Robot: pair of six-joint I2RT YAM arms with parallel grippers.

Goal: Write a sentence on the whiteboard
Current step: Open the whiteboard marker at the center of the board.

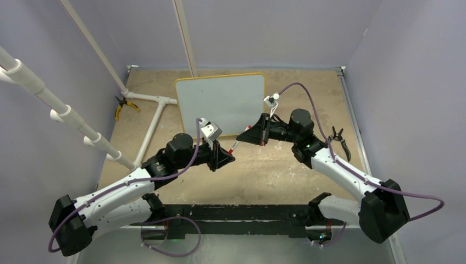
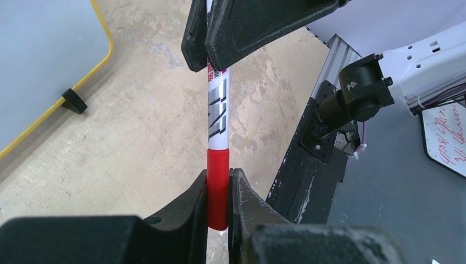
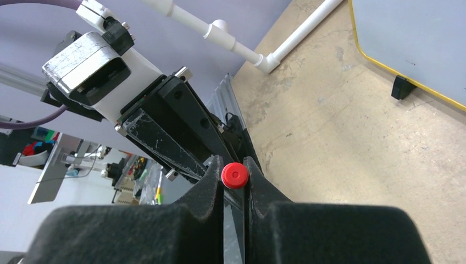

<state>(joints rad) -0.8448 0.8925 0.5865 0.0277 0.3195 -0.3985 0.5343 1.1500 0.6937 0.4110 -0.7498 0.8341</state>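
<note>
The whiteboard (image 1: 220,99) is standing near the back of the tan table (image 1: 275,176). It is resting on little black feet (image 2: 73,100) and has a yellow edge running all around it. Its white face is looking plain from above. Just in front of the board, the two arms are meeting in the middle, and both are holding one marker (image 2: 218,118) between them. The left gripper (image 2: 218,179) is squeezing its two black fingers tight on the red cap (image 2: 218,190) (the long red part at one end). The right gripper (image 3: 234,165) is pinching the other end of the marker, and a small round red tip is peeking out between its fingers in the right wrist view. The white and silver middle of the marker is showing between the two grippers. The marker is sitting up in the air, close to the board's bottom edge but not touching the board. White pipes (image 1: 148,126) are lying on the left side of the table, and yellow-handled pliers (image 1: 123,107) are lying just beside them near the back left corner. A black tool (image 1: 338,137) is lying on the right side of the table, near the right arm.
</note>
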